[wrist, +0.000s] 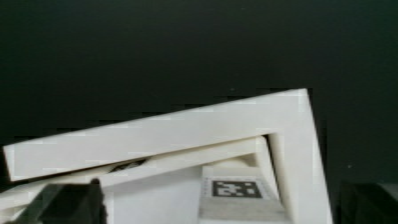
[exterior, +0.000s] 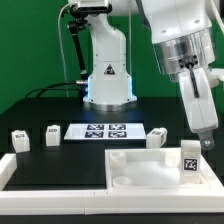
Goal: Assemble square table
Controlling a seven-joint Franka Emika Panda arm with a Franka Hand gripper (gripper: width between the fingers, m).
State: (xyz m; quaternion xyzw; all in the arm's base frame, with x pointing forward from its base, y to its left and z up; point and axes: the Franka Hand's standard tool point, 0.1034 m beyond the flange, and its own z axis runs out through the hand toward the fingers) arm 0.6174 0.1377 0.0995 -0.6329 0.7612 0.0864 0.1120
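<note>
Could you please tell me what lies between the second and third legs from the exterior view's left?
The marker board lies between the second leg and the third leg, touching neither, as the exterior view shows.

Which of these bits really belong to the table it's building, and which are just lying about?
Part of the job: white plastic square tabletop panel; four small white tagged stubby legs.
Just lying about: thin flat white marker board; long white border rails.
</note>
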